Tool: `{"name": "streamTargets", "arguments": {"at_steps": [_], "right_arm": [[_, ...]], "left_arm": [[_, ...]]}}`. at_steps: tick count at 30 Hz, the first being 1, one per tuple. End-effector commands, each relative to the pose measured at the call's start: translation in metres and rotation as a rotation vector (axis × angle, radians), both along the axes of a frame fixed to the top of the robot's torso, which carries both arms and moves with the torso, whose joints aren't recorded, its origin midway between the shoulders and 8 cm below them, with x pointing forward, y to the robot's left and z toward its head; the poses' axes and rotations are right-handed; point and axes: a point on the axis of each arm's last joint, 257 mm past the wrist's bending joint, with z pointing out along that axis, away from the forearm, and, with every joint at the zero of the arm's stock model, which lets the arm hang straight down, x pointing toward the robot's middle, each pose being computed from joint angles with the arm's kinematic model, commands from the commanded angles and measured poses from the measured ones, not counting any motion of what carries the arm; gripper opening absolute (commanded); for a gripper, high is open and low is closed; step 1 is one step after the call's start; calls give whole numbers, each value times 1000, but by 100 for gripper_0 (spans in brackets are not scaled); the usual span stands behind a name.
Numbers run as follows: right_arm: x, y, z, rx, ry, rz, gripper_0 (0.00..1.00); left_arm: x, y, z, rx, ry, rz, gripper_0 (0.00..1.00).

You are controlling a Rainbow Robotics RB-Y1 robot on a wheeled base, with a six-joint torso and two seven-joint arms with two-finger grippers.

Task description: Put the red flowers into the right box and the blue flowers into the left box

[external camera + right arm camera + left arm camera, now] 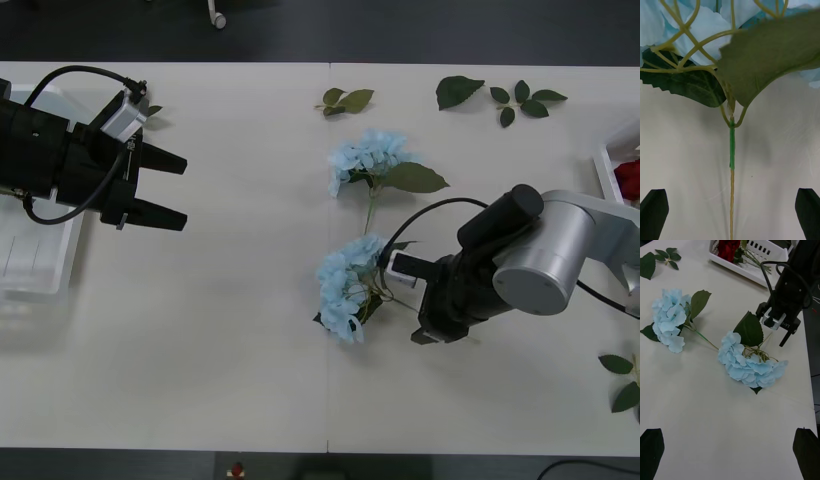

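Premises: a robot test lab or workroom. Evidence: a wide, plain off-white surface [250,330] made of two panels joined at a centre seam, dark floor [400,30] beyond its far edge, and a chair caster [217,17] on that floor.

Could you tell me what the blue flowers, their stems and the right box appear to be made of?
The blue flowers look like matte fabric: thin, crinkled petals with no sheen. Their stems look like moulded plastic, perhaps over wire: a green sleeve ends abruptly on a paler shaft, seen between the open right tool fingers. The right box seems smooth white plastic, with evenly cut slots in its wall.
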Motion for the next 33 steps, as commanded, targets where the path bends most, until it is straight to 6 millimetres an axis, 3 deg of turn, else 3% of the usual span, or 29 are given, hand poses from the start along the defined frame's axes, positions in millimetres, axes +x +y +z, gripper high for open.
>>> {"name": "streamTargets", "arguments": {"at_steps": [1,9,12,15,17,19,33], "right_arm": [[14,11,6,18,-21,-29,99],[23,21,-8,12,-24,-42,97],[25,23,-9,9,-29,-42,86],[27,24,-9,5,-37,-37,54],[27,24,-9,5,-37,-38,19],[26,23,-10,3,-33,-40,1],[28,12,-4,8,-42,-44,0]], "left_arm": [[9,-4,30,-7,-55,-4,100],[9,-4,30,-7,-55,-4,100],[9,-4,30,-7,-55,-4,100],[9,-4,30,-7,-55,-4,100],[9,-4,30,-7,-55,-4,100],[9,-4,30,-7,-55,-4,100],[9,-4,30,-7,-55,-4,100]]}}
